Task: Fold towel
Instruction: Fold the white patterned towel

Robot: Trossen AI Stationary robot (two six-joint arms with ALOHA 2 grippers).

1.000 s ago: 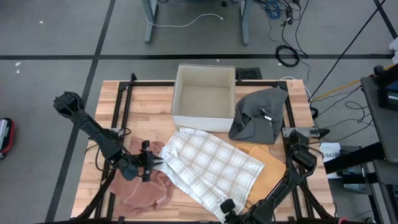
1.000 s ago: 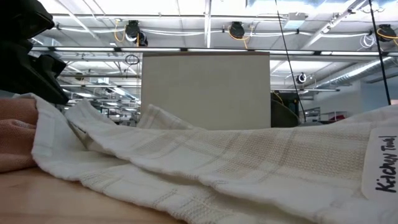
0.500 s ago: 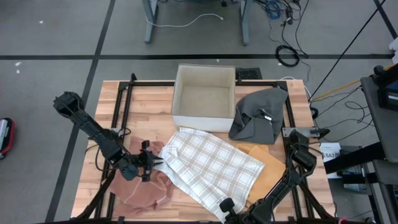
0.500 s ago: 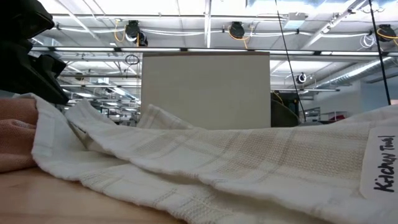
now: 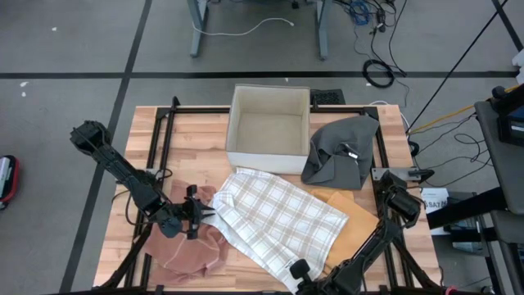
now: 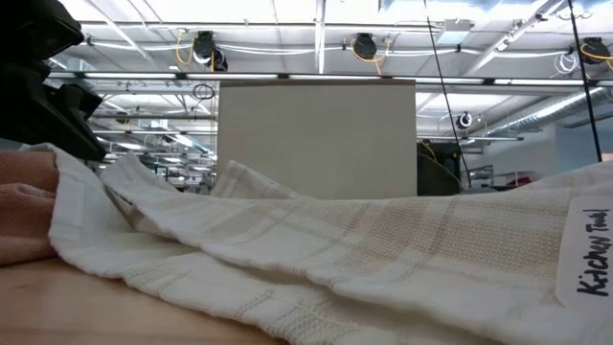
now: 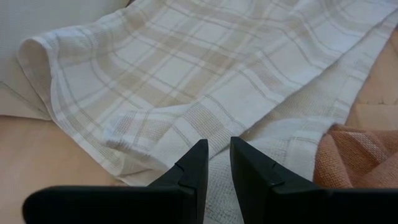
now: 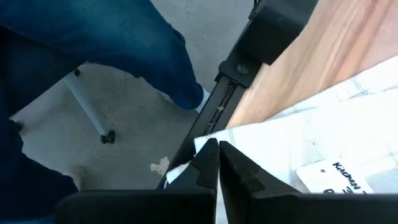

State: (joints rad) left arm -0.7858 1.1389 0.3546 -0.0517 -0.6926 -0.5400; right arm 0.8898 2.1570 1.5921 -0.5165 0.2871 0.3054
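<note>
The white and beige plaid towel (image 5: 278, 217) lies spread and rumpled on the wooden table (image 5: 196, 131); a label (image 8: 339, 171) sits near its near corner. My left gripper (image 5: 205, 215) is at the towel's left corner, its fingers (image 7: 199, 162) a little apart above the towel. At the table's near edge my right gripper (image 5: 300, 273) is shut over the towel's near corner (image 8: 205, 140). In the low view the towel (image 6: 335, 240) fills the foreground and rises at its left end under the dark left gripper (image 6: 48, 86). My left gripper has its fingers part open over the towel's left edge (image 7: 214, 140), slanting down from the table's left; how many layers, if any, are between them, I cannot tell. That edge is raised a little, and the rest of the towel lies on the table. My right gripper is shut on the towel's near corner (image 8: 200, 142), beside the label, slanting down from above. Its own fingers hide the place of contact. The towel beyond the fingers rests on the table by its near edge.
A pink cloth (image 5: 192, 246) lies under the towel's left part, a tan cloth (image 5: 354, 220) under its right part. A grey cloth (image 5: 340, 152) and an open white box (image 5: 268, 127) stand farther back. A person's leg in blue jeans (image 8: 93, 50) is beyond the near edge.
</note>
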